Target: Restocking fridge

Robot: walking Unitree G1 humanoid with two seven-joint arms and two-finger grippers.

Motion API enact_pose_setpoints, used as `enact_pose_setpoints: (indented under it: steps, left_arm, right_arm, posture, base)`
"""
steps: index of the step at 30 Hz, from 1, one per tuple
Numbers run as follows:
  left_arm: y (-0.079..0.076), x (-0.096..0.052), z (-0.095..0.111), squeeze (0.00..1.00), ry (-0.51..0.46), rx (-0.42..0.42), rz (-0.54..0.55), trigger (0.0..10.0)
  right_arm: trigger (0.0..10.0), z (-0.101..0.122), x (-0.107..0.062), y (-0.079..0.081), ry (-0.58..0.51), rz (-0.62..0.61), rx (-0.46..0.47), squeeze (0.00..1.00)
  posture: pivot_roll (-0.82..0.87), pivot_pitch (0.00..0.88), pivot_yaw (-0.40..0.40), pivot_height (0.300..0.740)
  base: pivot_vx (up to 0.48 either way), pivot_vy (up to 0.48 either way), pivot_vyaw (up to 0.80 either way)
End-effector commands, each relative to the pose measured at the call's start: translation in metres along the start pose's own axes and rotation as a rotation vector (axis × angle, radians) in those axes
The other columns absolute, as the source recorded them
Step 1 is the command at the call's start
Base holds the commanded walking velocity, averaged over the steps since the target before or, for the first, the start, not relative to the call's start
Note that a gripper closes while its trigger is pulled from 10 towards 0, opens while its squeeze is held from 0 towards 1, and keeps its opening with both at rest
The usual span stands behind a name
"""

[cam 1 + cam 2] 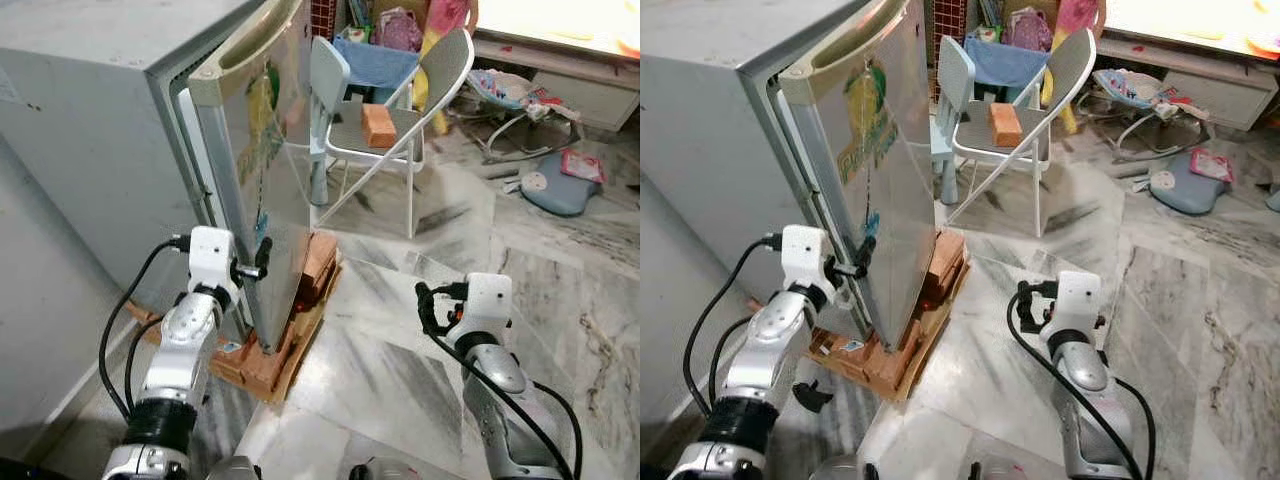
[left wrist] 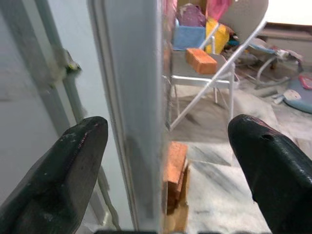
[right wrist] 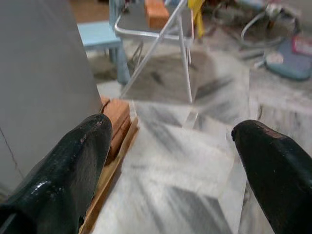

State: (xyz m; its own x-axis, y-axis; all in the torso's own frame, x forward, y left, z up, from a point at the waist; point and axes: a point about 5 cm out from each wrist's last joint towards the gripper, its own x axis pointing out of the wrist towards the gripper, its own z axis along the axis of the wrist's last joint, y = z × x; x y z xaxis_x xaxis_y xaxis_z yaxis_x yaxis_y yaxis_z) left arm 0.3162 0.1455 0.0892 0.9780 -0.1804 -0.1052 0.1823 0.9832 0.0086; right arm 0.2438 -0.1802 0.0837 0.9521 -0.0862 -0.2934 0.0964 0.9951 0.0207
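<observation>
We find the left gripper (image 2: 163, 161) spread wide, its fingers (image 2: 58, 170) straddling the free edge of the fridge door (image 1: 875, 190), which stands ajar. We judge the main risk to be a slip: the edge is thin and smooth, so a pull before the fingers close could let them slide off. A hard swing could also rock the fridge (image 1: 95, 130) on its stack of bricks and boards (image 1: 290, 340). The left arm reaches forward, wrist level with the door's lower half. The right gripper (image 3: 170, 161) is likewise wide open and holds nothing, raised over the marble floor (image 1: 400, 330), well apart from the door. On the folding chair (image 1: 400, 120) beyond lies an orange brick-like block (image 1: 379, 125).
</observation>
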Motion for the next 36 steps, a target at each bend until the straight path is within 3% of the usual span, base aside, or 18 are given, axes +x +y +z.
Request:
enact_pose_setpoints:
  steps: [1, 10, 22, 25, 26, 28, 30, 31, 33, 34, 36]
  left_arm:
    - [0.006, 0.006, 0.003, 0.00, -0.009, -0.004, 0.025, 10.0]
    - [0.007, 0.023, 0.010, 0.00, -0.015, -0.020, 0.028, 10.0]
    - [-0.014, 0.052, 0.027, 0.00, -0.019, 0.019, -0.025, 10.0]
    - [-0.041, 0.058, 0.031, 0.00, -0.002, 0.006, -0.172, 10.0]
    - [-0.077, 0.055, 0.035, 0.00, -0.011, 0.057, -0.399, 10.0]
    - [-0.119, 0.045, 0.038, 0.00, -0.039, 0.099, -0.655, 10.0]
    - [-0.157, 0.029, 0.041, 0.00, -0.074, 0.141, -0.871, 10.0]
    - [-0.180, 0.013, 0.041, 0.00, -0.100, 0.173, -1.002, 10.0]
    - [-0.213, -0.013, 0.042, 0.00, -0.147, 0.190, -1.176, 10.0]
    - [-0.230, -0.027, 0.044, 0.00, -0.172, 0.184, -1.253, 10.0]
    - [-0.250, -0.041, 0.048, 0.00, -0.208, 0.141, -1.312, 10.0]
  right_arm:
    - [10.0, -0.002, -0.003, -0.003, 0.017, -0.001, -0.001, 0.00]
    - [10.0, -0.004, -0.007, -0.006, 0.024, -0.019, 0.003, 0.00]
    - [10.0, -0.003, -0.027, -0.023, 0.035, -0.026, 0.008, 0.00]
    - [10.0, -0.009, -0.033, -0.016, 0.060, 0.093, 0.080, 0.00]
    - [10.0, -0.016, -0.043, -0.016, 0.093, 0.134, 0.094, 0.00]
    - [10.0, -0.027, -0.056, -0.025, 0.144, 0.080, 0.054, 0.00]
    - [10.0, -0.039, -0.071, -0.034, 0.197, 0.013, 0.002, 0.00]
    - [10.0, -0.048, -0.080, -0.038, 0.237, -0.015, -0.011, 0.00]
    - [10.0, -0.058, -0.090, -0.041, 0.281, -0.047, -0.014, 0.00]
    - [10.0, -0.060, -0.092, -0.041, 0.293, -0.057, -0.005, 0.00]
    - [10.0, -0.060, -0.089, -0.040, 0.283, -0.066, -0.001, 0.00]
  posture:
    - [0.02, 0.046, -0.023, 0.740]
    - [-0.01, 0.051, -0.014, 0.740]
    - [-0.10, 0.077, -0.009, 0.740]
    - [-0.11, 0.073, -0.008, 0.740]
    - [-0.11, 0.069, -0.007, 0.740]
    - [-0.10, 0.066, -0.008, 0.740]
    - [-0.10, 0.066, -0.008, 0.740]
    - [-0.09, 0.063, -0.010, 0.740]
    - [-0.08, 0.061, -0.005, 0.740]
    - [-0.09, 0.060, -0.001, 0.740]
    - [-0.09, 0.059, 0.006, 0.740]
  base:
    - [0.000, 0.000, 0.00]
    - [0.000, 0.000, 0.00]
    - [0.000, 0.000, 0.00]
    - [0.000, 0.000, 0.00]
    - [0.000, 0.000, 0.00]
    - [0.000, 0.000, 0.00]
    - [0.000, 0.000, 0.00]
    - [0.000, 0.000, 0.00]
    - [0.000, 0.000, 0.00]
    - [0.000, 0.000, 0.00]
    - [0.000, 0.000, 0.00]
